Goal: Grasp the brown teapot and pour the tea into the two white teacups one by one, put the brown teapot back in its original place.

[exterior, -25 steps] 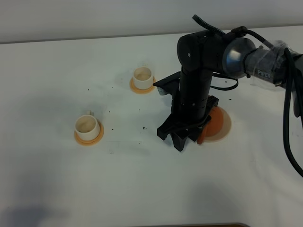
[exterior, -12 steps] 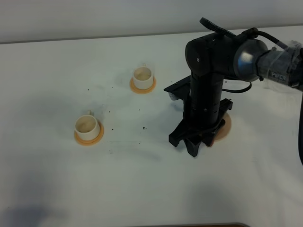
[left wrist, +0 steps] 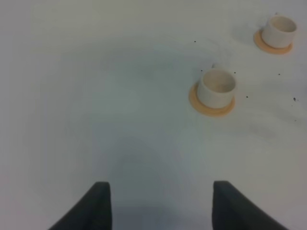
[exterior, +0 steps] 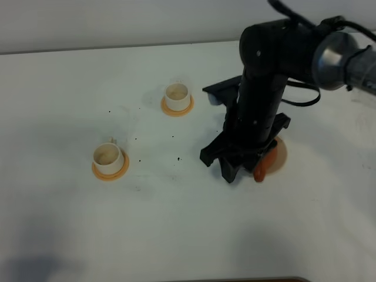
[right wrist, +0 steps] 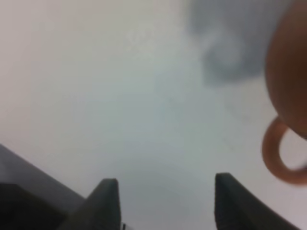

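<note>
The brown teapot (exterior: 262,165) is mostly hidden under my right arm; only a reddish-brown sliver shows at the edge of the pale beige disc (exterior: 282,154). In the right wrist view its body (right wrist: 290,67) and loop handle (right wrist: 277,157) sit off to one side of my right gripper (right wrist: 165,206), which is open and empty. In the high view the right gripper (exterior: 227,168) points down just left of the teapot. Two white teacups stand on orange coasters, one farther back (exterior: 177,94) and one nearer (exterior: 107,155). My left gripper (left wrist: 163,206) is open, over bare table short of the nearer cup (left wrist: 217,87).
The table is white with small dark specks (exterior: 177,158) between the cups and the teapot. The farther cup also shows in the left wrist view (left wrist: 280,29). A thick black cable (exterior: 302,103) loops off the right arm.
The right arm swung right, then its gripper came back left a little. The teapot, partly visible a second ago, now shows only as a sliver. The cups have not moved.
</note>
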Motion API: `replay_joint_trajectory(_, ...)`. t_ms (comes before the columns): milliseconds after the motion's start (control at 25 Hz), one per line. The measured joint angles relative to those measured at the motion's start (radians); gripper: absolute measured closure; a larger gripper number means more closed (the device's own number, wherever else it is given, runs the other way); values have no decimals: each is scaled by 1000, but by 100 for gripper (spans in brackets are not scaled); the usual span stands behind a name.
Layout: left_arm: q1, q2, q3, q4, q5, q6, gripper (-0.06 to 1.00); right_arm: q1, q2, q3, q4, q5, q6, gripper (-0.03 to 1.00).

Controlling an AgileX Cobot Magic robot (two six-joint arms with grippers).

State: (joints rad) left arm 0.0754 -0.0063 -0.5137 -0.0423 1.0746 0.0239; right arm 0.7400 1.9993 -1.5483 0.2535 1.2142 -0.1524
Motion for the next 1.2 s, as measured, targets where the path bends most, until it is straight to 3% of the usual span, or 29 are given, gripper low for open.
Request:
replay_joint_trajectory(240,0,0,0,0,0,1,48,-8,-43,0,-100,0,296,54)
replay_joint_trajectory(400,0,0,0,0,0,1,48,-28,-27,0,-98,0,409,54)
replay_joint_trajectory(840,0,0,0,0,0,1,48,-71,47,-13,-110,0,446,54)
replay_joint_trajectory(1200,0,0,0,0,0,1,48,-88,62,-15,-140,0,373,56)
